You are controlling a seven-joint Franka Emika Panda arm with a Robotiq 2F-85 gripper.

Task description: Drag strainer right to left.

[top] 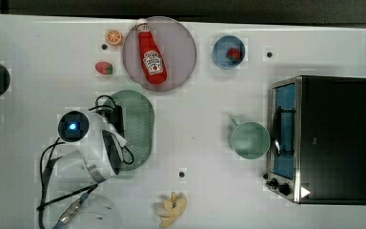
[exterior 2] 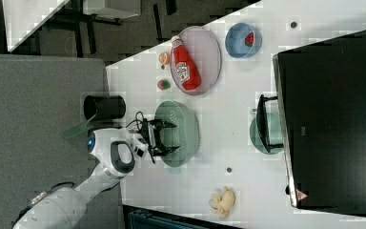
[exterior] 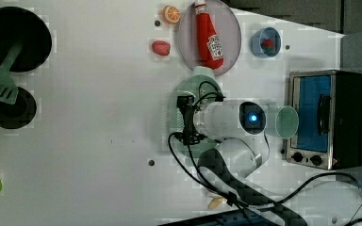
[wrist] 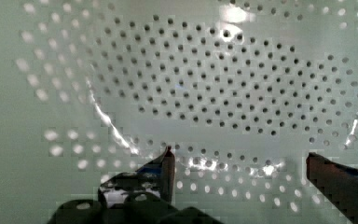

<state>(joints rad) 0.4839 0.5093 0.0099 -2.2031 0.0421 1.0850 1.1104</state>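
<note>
Flanking strainer point(top: 140, 125): plate point(top: 181, 52), mug point(top: 249, 140).

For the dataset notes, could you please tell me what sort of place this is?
Probably a mock kitchen on a lab table: a toaster oven, a ketchup bottle on a plate, and toy-like food such as a banana.

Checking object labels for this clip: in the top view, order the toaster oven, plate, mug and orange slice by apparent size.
1. toaster oven
2. plate
3. mug
4. orange slice
</note>
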